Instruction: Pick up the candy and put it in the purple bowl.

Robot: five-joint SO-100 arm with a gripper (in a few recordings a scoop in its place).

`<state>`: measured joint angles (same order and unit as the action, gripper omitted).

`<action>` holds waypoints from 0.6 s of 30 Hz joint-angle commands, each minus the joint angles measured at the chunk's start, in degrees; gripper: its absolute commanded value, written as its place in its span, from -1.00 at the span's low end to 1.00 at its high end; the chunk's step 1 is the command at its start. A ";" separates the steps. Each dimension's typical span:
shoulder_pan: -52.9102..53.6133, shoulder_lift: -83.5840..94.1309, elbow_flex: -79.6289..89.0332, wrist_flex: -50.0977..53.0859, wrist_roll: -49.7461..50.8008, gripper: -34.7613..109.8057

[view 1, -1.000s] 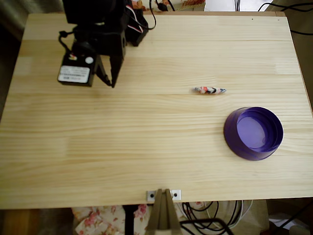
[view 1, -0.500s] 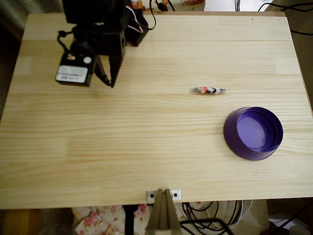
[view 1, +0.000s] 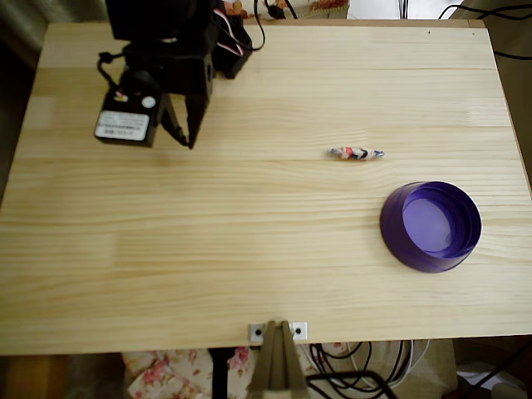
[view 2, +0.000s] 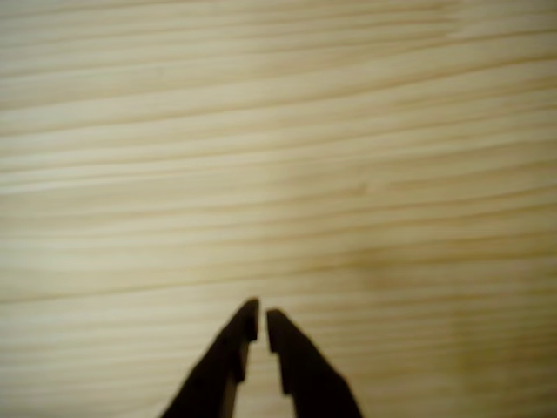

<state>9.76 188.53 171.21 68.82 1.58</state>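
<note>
The pale pine table (view 1: 249, 241) carries the candy (view 1: 356, 153) right of centre, just above the purple bowl (view 1: 431, 226) in the overhead view. The gripper (view 2: 262, 324) hangs near the top-left corner, fingertips almost together, holding nothing. Such a slim sweet could skid away if the jaws close off-centre.

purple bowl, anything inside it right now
Nothing lies in the purple bowl: the overhead view shows its whole lighter violet bottom bare. The candy lies on the wooden table, apart from the bowl. What is under the bowl is covered.
</note>
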 commanded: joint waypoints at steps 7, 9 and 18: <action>0.88 0.53 -0.97 0.35 0.88 -0.53; 0.97 0.53 -0.97 0.35 0.88 -0.53; 1.23 0.53 -0.97 0.35 1.14 -0.53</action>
<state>9.76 188.53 171.21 68.82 1.58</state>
